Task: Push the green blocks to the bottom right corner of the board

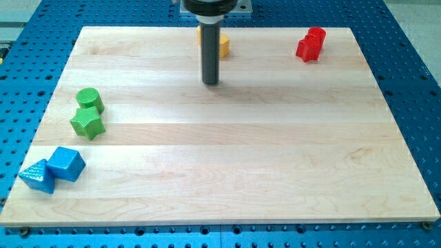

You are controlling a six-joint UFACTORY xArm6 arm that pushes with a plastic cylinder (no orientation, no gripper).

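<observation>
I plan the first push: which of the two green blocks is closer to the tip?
The round green cylinder, above the green star-shaped block; my tip is toward the view's top right.

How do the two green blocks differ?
Shape: the green cylinder is round with a smooth flat top; the green star-shaped block has points and a ridged top.
Position: the green cylinder sits nearer the view's top, the green star-shaped block just below it.
Distance from my tip: the cylinder is slightly closer.
Shared: same green, close together near the board's left edge.
</observation>
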